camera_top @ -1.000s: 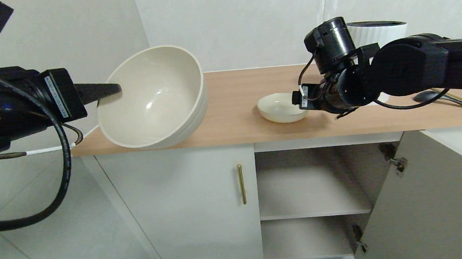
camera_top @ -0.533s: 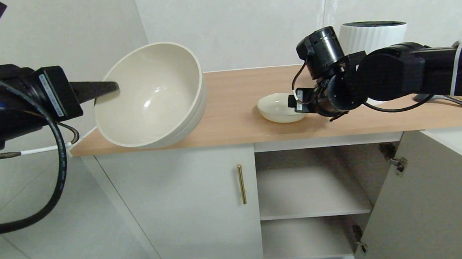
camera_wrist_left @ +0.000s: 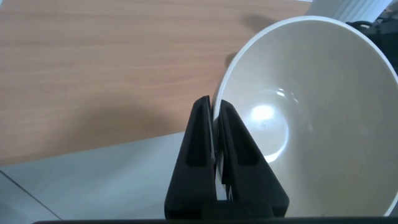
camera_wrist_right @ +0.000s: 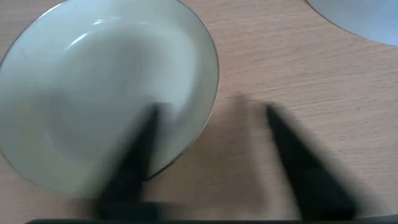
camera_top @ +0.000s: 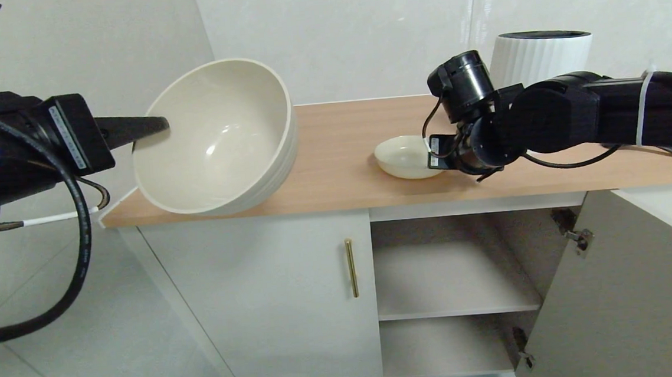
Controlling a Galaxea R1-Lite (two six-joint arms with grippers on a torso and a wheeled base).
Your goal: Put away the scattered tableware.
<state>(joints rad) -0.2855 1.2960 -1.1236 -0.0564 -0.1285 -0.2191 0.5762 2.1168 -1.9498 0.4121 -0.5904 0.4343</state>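
Status, left hand [camera_wrist_left: 214, 107]: clamped narrow on the rim of the large bowl [camera_top: 220, 137], one finger inside the wall and one outside. The large bowl is held tilted on its side at the left end of the tabletop [camera_top: 341, 182]. It is judged to be lifted, though contact at its lower edge cannot be excluded.

The right hand [camera_wrist_right: 211, 112] is about half open and closing, and nothing is gripped. It is set astride the rim of the small bowl [camera_wrist_right: 93, 93], one finger over the inside and the other over bare wood outside. The small bowl is seated upright on the tabletop near the middle, ahead of a white ribbed container [camera_top: 542, 56] at the back.

Progress is judged early:
- Done: the large bowl has been secured and the right hand has been lined up on the small bowl.
- The cabinet [camera_top: 295, 286] under the tabletop has its right door [camera_top: 633, 292] swung open, and two shelves [camera_top: 448, 275] are exposed. Neither bowl has been placed there.
- Left: the small bowl's rim is to be pinched and the bowl lifted. Both bowls are then to be brought down to a shelf, set level and released.
- Watch item: the large bowl is held by a thin rim pinch only, so slip or swing is considered possible during the lowering.
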